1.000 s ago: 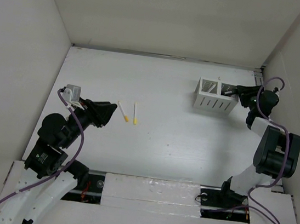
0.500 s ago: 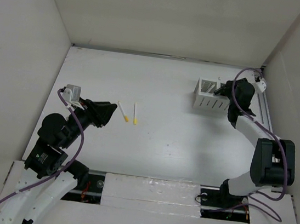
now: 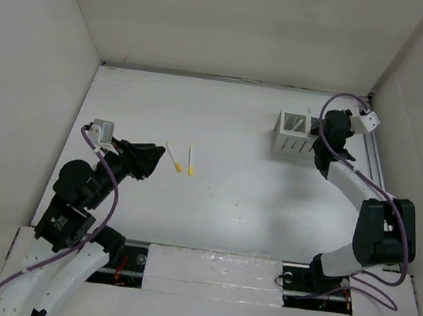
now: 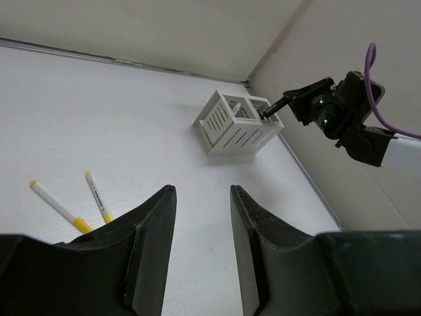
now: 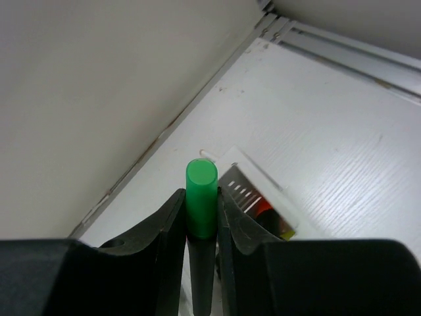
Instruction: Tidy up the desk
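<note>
Since the earlier frame the R arm has turned and risen a little and still sits over the slotted box's right end, upper right of the top view. L arm and both yellow-capped markers [image 3: 182, 159] haven't budged.

R claw [image 5: 201, 205] is pinching a green-capped pen [image 5: 201, 191] upright, fingers tight on either side of the barrel. L claw [image 4: 201, 197] is spread w/ nothing between the fingers, parked high at center left of the top view, tips pointing toward the markers.

Progress, as I judge it: partway. Box already has a few items in it, and the green pen looks about to go in but isn't released yet. Two markers are left loose on the desk [image 3: 228, 207], the big white surface filling the middle of the top view w/ a metal rail [image 3: 373, 160] along its right edge. So at least three pieces to go, counting the one in hand.

Views differ: only the R wrist cam shows the green cap, the grip itself, and something red and yellow inside the box below. Top cam gives the layout, box well apart from the markers, but the R fingertips are too small to read there. L wrist cam shows the R arm side-on, tip just over the box's far corner, plus its own bare fingers.
</note>
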Controlling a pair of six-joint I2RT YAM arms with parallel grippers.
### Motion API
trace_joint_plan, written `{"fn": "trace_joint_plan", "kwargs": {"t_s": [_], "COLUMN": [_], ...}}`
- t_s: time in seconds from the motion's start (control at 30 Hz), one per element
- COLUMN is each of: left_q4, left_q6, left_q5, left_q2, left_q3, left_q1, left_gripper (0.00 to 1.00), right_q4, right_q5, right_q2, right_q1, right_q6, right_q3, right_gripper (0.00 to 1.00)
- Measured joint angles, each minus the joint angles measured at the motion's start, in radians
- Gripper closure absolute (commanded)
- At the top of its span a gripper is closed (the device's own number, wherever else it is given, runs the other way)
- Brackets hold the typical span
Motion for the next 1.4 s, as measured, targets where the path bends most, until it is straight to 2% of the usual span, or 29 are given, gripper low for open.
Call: {"fn": "trace_joint_plan", "kwargs": {"t_s": [0.27, 0.63, 0.7, 0.73, 0.77, 0.87, 1.07, 1.23, 1.3, 1.4], "left_q4": [0.0, 0.0, 0.0, 0.0, 0.0, 0.0, 0.0, 0.0, 0.0, 0.0], "left_q6": [0.0, 0.0, 0.0, 0.0, 0.0, 0.0, 0.0, 0.0, 0.0, 0.0], "left_q5": [0.0, 0.0, 0.0, 0.0, 0.0, 0.0, 0.0, 0.0, 0.0, 0.0], "left_q2": [-0.002, -0.003, -0.006, -0.007, -0.008, -0.008, -0.008, -0.008, -0.008, -0.008], "left_q3": [0.0, 0.0, 0.0, 0.0, 0.0, 0.0, 0.0, 0.0, 0.0, 0.0], "left_q1": [0.0, 0.0, 0.0, 0.0, 0.0, 0.0, 0.0, 0.0, 0.0, 0.0], "left_gripper": [0.65, 0.65, 0.65, 0.65, 0.65, 0.65, 0.65, 0.65, 0.65, 0.65], "right_q4": [-0.056, -0.007, 0.011, 0.017, 0.022, 0.003, -0.026, -0.018, -0.02, -0.028], "right_q5": [0.148, 0.387, 0.428, 0.441, 0.451, 0.444, 0.388, 0.249, 0.201, 0.115], "right_q2": [0.004, 0.182, 0.209, 0.22, 0.227, 0.236, 0.184, -0.018, -0.087, -0.17], "right_q1": [-0.023, 0.117, 0.13, 0.135, 0.136, 0.141, 0.146, 0.126, 0.099, 0.04], "right_q6": [0.01, -0.136, -0.167, -0.177, -0.18, -0.185, -0.173, -0.143, -0.113, -0.059], "right_q3": [0.016, 0.128, 0.148, 0.156, 0.159, 0.158, 0.138, 0.058, 0.048, 0.024], "right_gripper": [0.88, 0.83, 0.77, 0.65, 0.58, 0.42, 0.38, 0.36, 0.37, 0.8]}}
